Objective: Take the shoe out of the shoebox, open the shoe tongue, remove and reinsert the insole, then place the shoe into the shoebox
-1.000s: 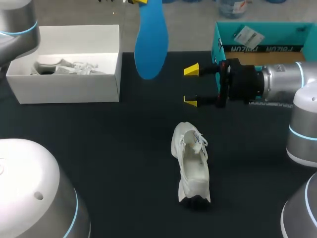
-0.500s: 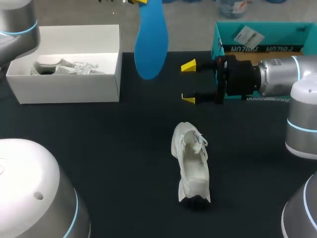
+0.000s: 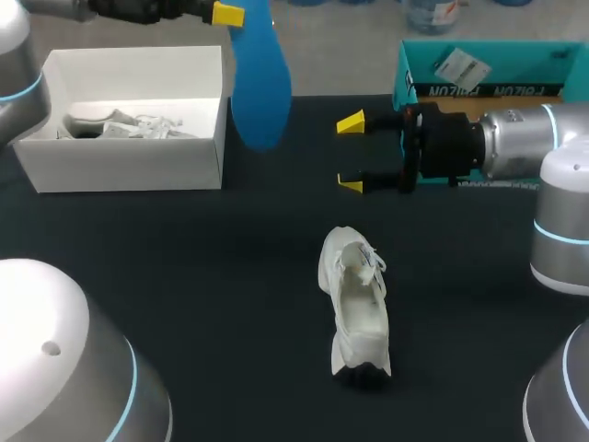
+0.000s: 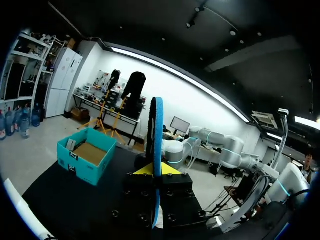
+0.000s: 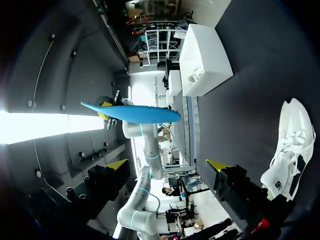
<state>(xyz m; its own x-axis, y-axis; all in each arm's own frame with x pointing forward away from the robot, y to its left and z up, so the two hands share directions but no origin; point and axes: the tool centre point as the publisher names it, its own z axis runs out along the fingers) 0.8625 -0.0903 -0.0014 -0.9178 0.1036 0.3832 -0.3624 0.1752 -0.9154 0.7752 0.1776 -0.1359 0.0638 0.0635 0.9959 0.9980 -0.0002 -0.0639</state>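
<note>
Blue insole (image 3: 260, 92), top cropped, clamped in left end effector (image 4: 156, 171); right end effector (image 3: 351, 154) wide open, empty.

Soft, even light lay on the dark table (image 3: 202, 276), shadows faint. White glare burned beside the right claw (image 5: 167, 164).

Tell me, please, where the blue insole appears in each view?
Head view: the blue insole hangs from the left gripper, beside the white shoebox.
Left wrist view: edge-on, upright between that gripper's fingers.
Right wrist view: in the air ahead of the open right gripper.
Shared landmark: the white shoebox, in head and right wrist views only.
</note>
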